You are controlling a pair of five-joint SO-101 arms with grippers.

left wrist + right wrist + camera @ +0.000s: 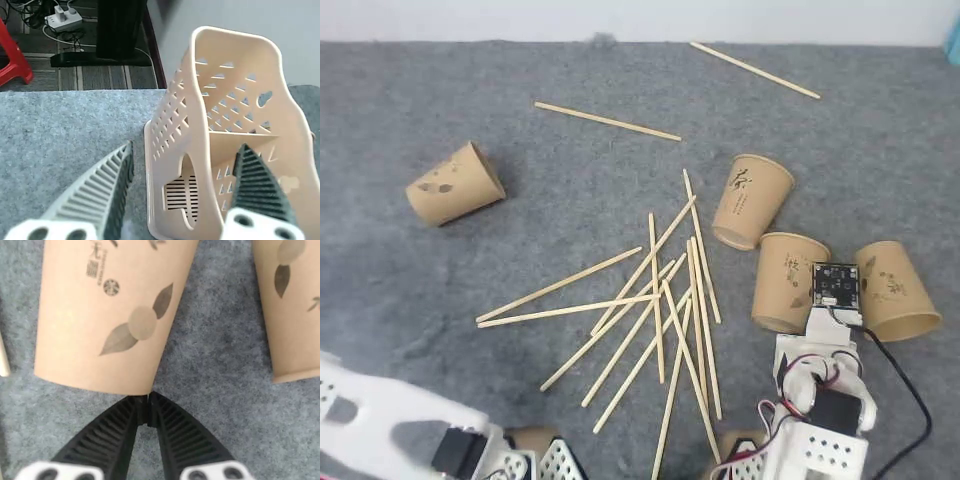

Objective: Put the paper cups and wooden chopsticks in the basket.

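Paper cups [752,200], tan with leaf prints, lie toppled beside scattered wooden chopsticks [655,295]; right gripper [148,399] clenched empty, left gripper [187,146] spread.

We are holding our right arm [823,400] at the near edge of the table [410,290], toward its right corner, and it is pointing toward the far edge. Our right gripper [148,401] is facing down at the surface, and its dark jaws are pressing together at the tips, gripping nothing. Our left arm [390,420] is raised at the near left corner. Our left gripper [187,146] is holding its jaws spread wide apart.
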